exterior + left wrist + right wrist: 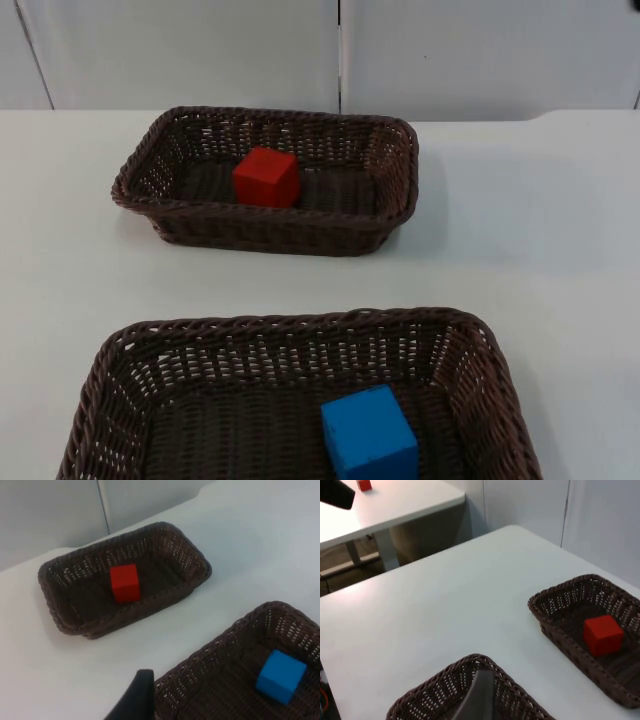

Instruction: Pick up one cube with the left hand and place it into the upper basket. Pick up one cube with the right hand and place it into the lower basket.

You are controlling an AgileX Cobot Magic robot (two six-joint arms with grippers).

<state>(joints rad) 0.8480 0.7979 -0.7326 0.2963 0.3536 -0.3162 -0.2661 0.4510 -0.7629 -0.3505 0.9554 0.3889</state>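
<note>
The red cube (266,177) sits in the upper basket (395,190); the blue cube (368,433) in the lower basket (480,350). Neither claw's opening can be told; a careless retreat could snag a rim.

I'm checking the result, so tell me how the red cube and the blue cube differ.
The red cube sits in the upper basket; the blue cube sits in the lower basket. The red cube lies near its basket's middle, the blue cube right of middle. Both are plain cubes resting flat on the basket floors.
</note>
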